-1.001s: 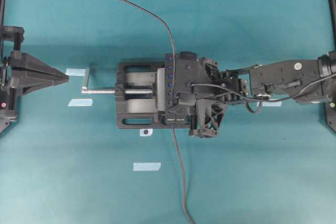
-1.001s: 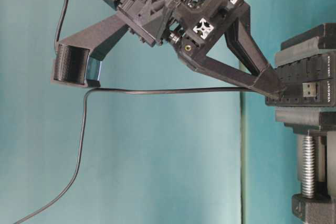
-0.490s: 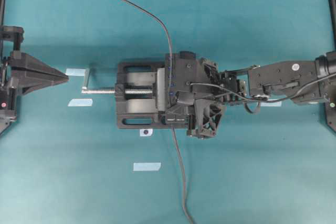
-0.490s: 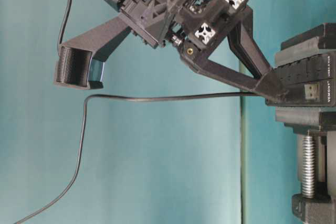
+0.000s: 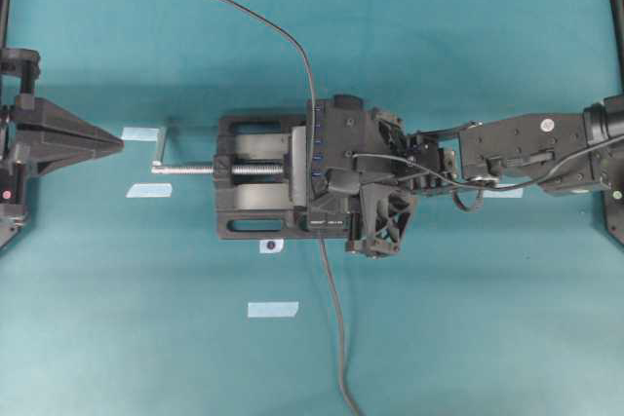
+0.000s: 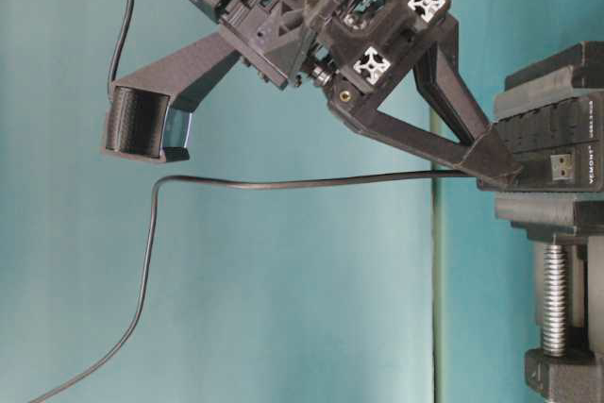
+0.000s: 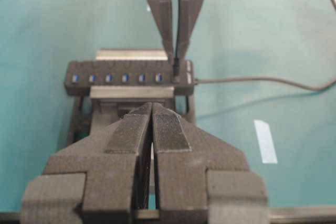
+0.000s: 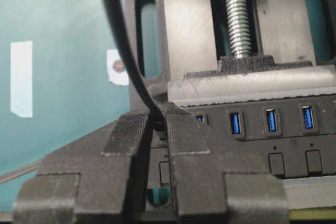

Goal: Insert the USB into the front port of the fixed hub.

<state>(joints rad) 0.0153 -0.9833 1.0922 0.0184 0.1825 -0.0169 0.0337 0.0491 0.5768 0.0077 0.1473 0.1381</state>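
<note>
The right hand (image 8: 157, 129) has its two black fingers pinched tight on the small dark USB plug (image 7: 177, 68) at the end of its thin dark grey cable (image 6: 283, 182), tips pressed down at the end port of the long black bar-shaped hub (image 7: 128, 77). That hub, with its row of small blue ports, sits clamped in the black vise with the silver screw (image 5: 255, 170) on the teal worktop (image 5: 468, 319). Whether the plug is fully seated cannot be told. To finish well, I judge it should push straight along the port's axis, plug square, without twisting, letting the cable trail loose. The left hand (image 7: 152, 129) rests shut and empty, well apart.
</note>
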